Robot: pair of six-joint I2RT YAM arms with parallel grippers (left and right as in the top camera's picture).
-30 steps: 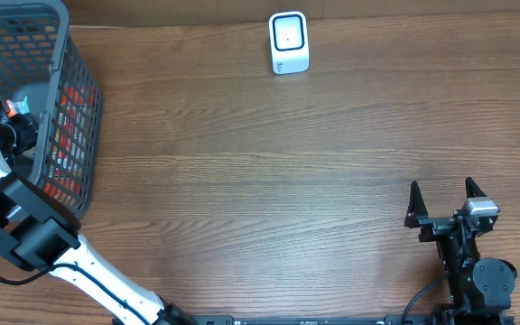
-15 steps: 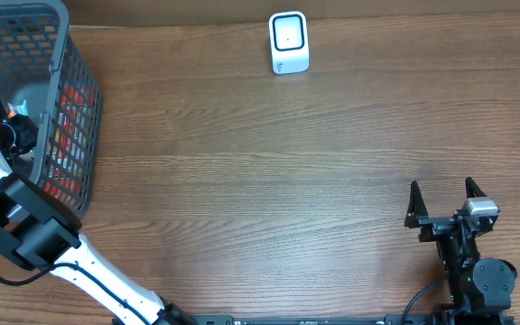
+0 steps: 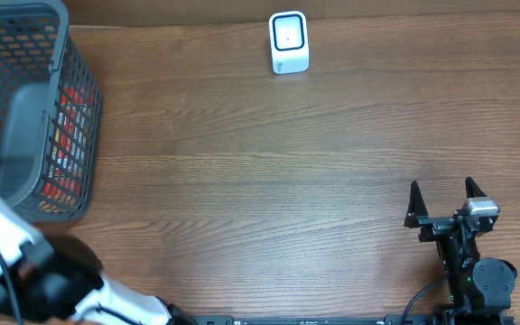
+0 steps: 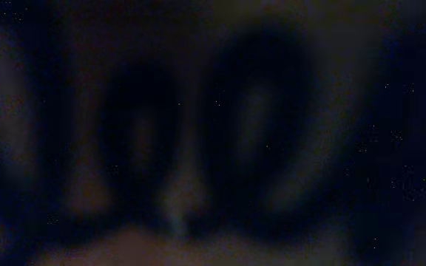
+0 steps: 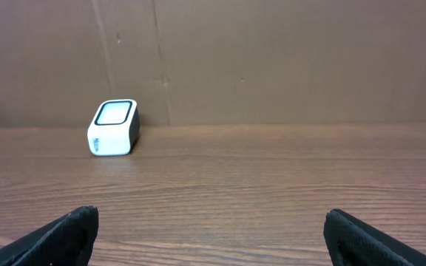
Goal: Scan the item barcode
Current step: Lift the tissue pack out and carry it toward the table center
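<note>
At ten o'clock on counter: basket, grey mesh, rounded rim, walls tapering downward.
Item: white, orange and teal pack, lifted from basket by left gripper; print and barcode face not readable.
Item handling: judged light, probably thin glossy wrap or card, so likely slippery and somewhat crushable; moderate squeeze advised.
Hold: best across narrow sides or an upper edge, with barcode face left uncovered.
Scanner: twelve o'clock, small white rounded block with dark-framed pale window; hard, smooth plastic.
Counter surface: brown wood grain, matte, flat.
Left arm: seven to eight o'clock, white and black, smeared by blur.
Left end effector: not made out from overhead; wrist view dark and blurred, only vague oval shapes; open or closed cannot be told, but the pack is held.
Right end effector: five o'clock, jaws spread wide, empty, black fingers pointing toward twelve, well apart from basket and scanner.
Risk: pack snagging on mesh or slipping during lift.
</note>
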